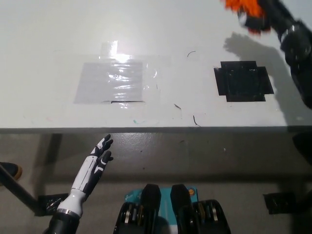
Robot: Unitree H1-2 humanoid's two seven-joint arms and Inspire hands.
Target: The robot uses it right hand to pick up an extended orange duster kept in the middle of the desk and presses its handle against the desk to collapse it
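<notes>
Orange duster (242, 7) is up at 1 o'clock, mostly out of frame, clamped in your black right hand (263, 14) above the worktop (48, 39). Looks like the carry step; next you'd want the handle end aimed down. Left hand (92, 168) idles at 7, fingers spread.

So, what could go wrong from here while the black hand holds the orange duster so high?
The fluffy orange duster in the black right hand is partly cut off at the picture's top edge, so its handle cannot be checked. Pressed down unseen, it might slip on the smooth white desk or miss the black square patch. The white left hand rests below the desk edge, too far away to help.
</notes>
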